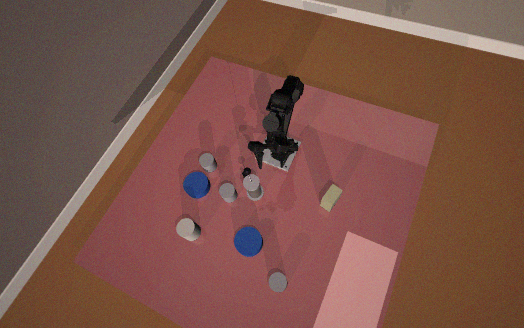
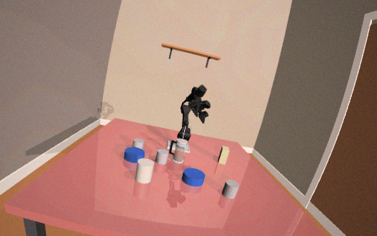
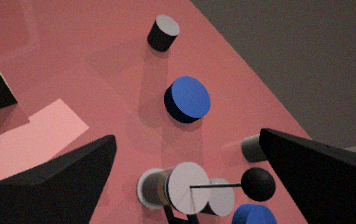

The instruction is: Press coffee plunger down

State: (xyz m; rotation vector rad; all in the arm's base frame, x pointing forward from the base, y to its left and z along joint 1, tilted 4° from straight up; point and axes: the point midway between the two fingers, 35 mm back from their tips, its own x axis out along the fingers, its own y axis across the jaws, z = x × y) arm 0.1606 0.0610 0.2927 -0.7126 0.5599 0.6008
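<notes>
The coffee press [image 1: 254, 189] [image 2: 178, 154] [image 3: 188, 188] stands upright, a clear body with a pale lid and dark handle. Its black plunger knob [image 1: 246, 171] [image 3: 258, 184] stands well above the lid on a thin rod, so the plunger is up. In the exterior view the knob is hard to tell from the dark arm. My gripper [image 1: 271, 166] [image 2: 200, 118] [image 3: 188, 138] is open and empty, high above the table and beside the press. In the wrist view the knob shows low, close to the right finger, and nothing touches it.
A grey cylinder [image 1: 228, 192] [image 2: 162, 157] stands close beside the press. Another grey cylinder [image 1: 208, 162], a blue disc [image 1: 196, 185] and a white cylinder [image 1: 188, 229] are farther left. A second blue disc [image 1: 248, 241], a grey cylinder [image 1: 278, 282] and a yellow block [image 1: 331, 198] stand elsewhere.
</notes>
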